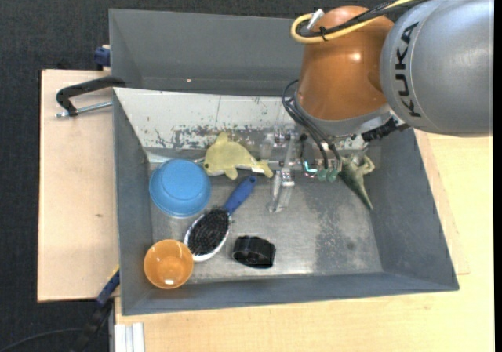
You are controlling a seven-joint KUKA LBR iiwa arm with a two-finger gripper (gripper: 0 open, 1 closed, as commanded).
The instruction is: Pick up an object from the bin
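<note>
My gripper [280,187] hangs low over the middle of the bin floor, below the arm's orange cover. Nothing shows in it. Just to its left lies a yellow dolphin toy [227,158], its tail pointing toward the gripper. A hairbrush [217,221] with a blue handle and a black bristle head lies slanted below the dolphin, and the handle's tip ends close to the gripper's left side. To the right, a green pointed toy [359,176] lies near the bin's right wall, partly hidden under the arm.
A blue round cup [180,186] sits at the left, an orange ball-like cup [168,263] in the front left corner, and a small black object [253,251] near the front wall. The arm covers the bin's back right.
</note>
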